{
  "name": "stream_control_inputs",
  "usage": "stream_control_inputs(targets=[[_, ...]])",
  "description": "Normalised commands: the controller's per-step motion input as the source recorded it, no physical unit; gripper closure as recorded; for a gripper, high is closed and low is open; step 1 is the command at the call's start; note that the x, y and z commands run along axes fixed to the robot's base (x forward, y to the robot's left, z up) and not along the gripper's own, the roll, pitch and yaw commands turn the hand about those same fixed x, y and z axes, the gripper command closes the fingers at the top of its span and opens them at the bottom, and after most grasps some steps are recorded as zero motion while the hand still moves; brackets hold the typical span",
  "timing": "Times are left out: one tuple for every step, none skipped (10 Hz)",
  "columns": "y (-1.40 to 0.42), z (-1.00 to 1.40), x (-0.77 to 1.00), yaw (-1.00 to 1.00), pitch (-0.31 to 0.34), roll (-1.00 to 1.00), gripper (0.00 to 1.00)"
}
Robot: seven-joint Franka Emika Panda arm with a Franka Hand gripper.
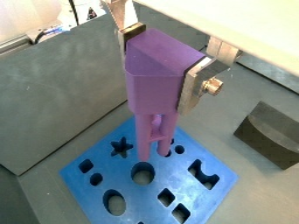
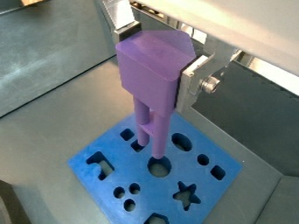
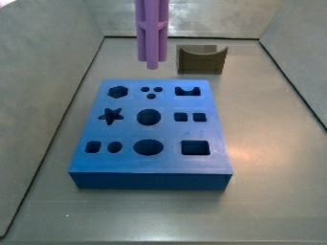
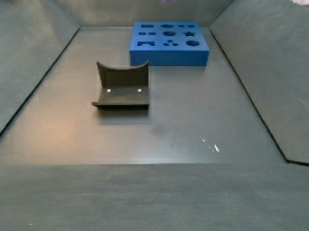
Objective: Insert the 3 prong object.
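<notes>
My gripper (image 1: 162, 59) is shut on the wide head of the lilac 3 prong object (image 1: 158, 79), held upright with its ridged prongs pointing down. The silver fingers (image 1: 191, 86) clamp both sides of the head; this shows in both wrist views (image 2: 149, 74). The prongs hang over the blue block (image 1: 105, 171) with its shaped holes, near the round hole (image 2: 158, 164) and the cluster of small holes (image 3: 152, 92). In a side view the peg (image 3: 151, 33) ends above the block's far part (image 3: 153, 172), with the gripper out of frame. In the other side view, nearly all of the peg and the whole gripper are out of view.
A dark olive-brown notched block (image 3: 201, 60) lies on the grey floor beyond the blue block, also seen in a wrist view (image 1: 271, 136) and a side view (image 4: 121, 88). Grey walls (image 3: 52, 86) enclose the floor.
</notes>
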Motion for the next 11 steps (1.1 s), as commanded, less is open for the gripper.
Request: stream_control_inputs(targets=[[0.25, -0.34, 0.0, 0.01, 0.0, 0.06, 1.0], [0.55, -0.67, 0.0, 0.0, -0.01, 0.05, 1.0], [0.59, -0.78, 0.02, 0.0, 0.0, 0.11, 1.0], [0.5, -0.79, 0.09, 0.0, 0.0, 0.05, 1.0], [0.45, -0.67, 0.01, -0.12, -0.046, -0.07, 1.0], [0.37, -0.58, 0.04, -0.12, -0.051, -0.08, 1.0], [0.15, -0.45, 0.0, -0.1, -0.083, -0.02, 1.0], [0.12, -0.37, 0.0, -0.13, -0.049, 0.0, 1.0], [0.09, -0.32, 0.0, -0.14, -0.036, 0.0, 1.0], [0.09, -0.33, 0.0, -0.11, -0.017, 0.0, 1.0], [0.07, -0.33, 0.0, -0.09, -0.026, 0.0, 1.0]])
